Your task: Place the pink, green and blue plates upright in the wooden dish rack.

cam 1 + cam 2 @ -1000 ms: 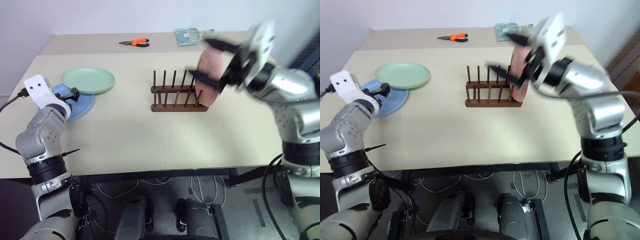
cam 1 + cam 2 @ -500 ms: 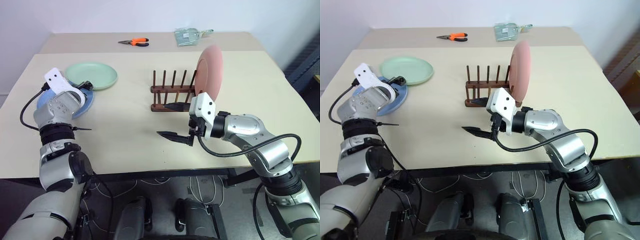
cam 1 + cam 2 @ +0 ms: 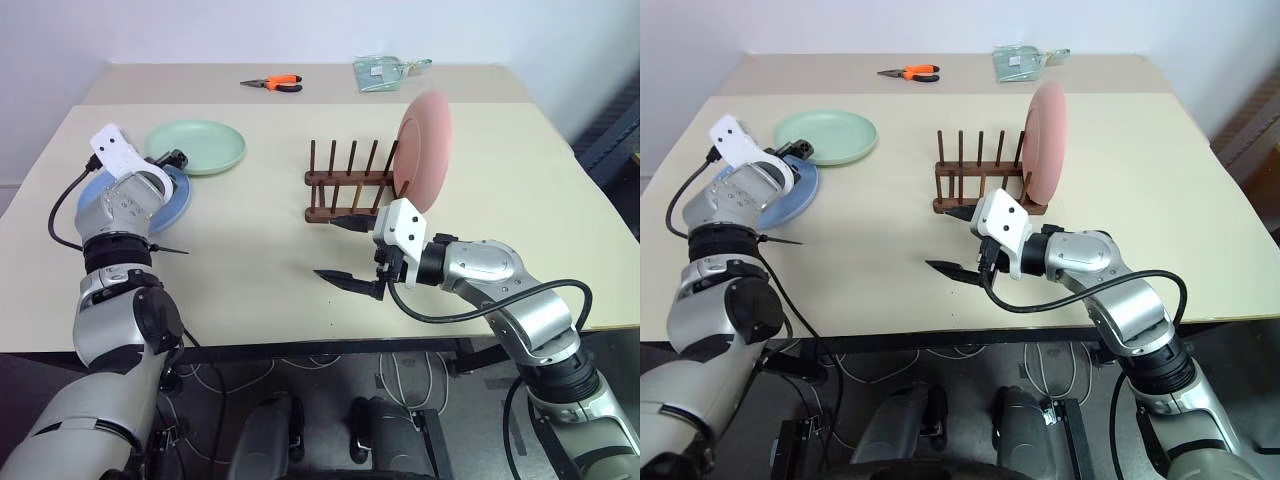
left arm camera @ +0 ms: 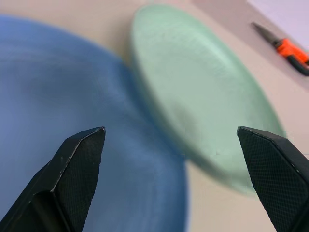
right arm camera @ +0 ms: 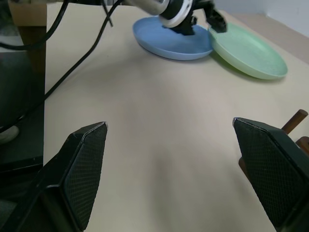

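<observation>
The left gripper (image 4: pixel 176 169) has its jaws spread wide with nothing between them, hovering low over the blue plate (image 3: pixel 170 200), with the green plate (image 3: pixel 196 147) just past its tips. The blue plate lies flat near the bench's left edge, and the green plate, also flat, overlaps its far rim. The right gripper (image 3: pixel 345 252) is likewise wide open and empty, held above bare bench (image 3: pixel 250 270) just in front of the dish rack (image 3: pixel 352 195) and pointing toward the robot's left. The rack is small and dark reddish-brown, two parallel wooden rails joined by crossbars, each rail carrying a row of thin upright pegs; it sits near the middle of the bench. The pink plate (image 3: pixel 424 160) stands on edge in the rack's rightmost slot, leaning slightly, its round face turned toward the rack's other pegs, which are unfilled. On the far side of the bench lie orange-handled pliers (image 3: pixel 271 84) and, well to their right, a pale green packet (image 3: pixel 380 72).
</observation>
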`<act>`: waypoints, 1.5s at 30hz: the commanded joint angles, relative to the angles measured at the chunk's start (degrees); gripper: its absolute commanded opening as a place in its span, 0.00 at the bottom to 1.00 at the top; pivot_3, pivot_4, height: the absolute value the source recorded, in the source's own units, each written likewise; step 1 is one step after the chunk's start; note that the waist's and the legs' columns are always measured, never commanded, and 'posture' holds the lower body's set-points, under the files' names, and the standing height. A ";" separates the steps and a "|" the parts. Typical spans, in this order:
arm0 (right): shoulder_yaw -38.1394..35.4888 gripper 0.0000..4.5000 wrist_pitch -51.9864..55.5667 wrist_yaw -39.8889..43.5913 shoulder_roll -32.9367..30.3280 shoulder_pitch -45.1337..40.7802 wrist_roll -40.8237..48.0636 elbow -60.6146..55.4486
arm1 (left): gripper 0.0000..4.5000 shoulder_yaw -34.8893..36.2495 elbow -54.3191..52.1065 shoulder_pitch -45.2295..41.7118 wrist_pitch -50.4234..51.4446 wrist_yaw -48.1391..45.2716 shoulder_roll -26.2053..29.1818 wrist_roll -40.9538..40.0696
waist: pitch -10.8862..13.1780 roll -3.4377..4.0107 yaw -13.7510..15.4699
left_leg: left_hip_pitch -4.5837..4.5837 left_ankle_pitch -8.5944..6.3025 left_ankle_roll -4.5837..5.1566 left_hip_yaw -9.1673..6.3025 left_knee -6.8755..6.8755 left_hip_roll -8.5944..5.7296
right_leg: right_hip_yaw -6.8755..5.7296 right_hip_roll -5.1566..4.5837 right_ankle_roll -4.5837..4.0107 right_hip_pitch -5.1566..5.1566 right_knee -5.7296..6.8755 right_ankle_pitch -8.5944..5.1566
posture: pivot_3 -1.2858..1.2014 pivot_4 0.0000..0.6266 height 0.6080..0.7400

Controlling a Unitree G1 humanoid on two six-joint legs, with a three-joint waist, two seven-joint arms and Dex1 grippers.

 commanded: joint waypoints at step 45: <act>11.53 0.81 -39.69 -17.62 5.87 -27.02 -45.58 37.59 | 0.00 -4.12 -69.93 2.23 45.68 15.59 -21.30 -16.12 | 0.06 -0.05 -1.47 | 0.37 0.06 -0.08 -0.07 -0.05 0.00 | 0.12 0.02 0.00 0.36 0.01 -0.02 | 0.52 0.24 1.00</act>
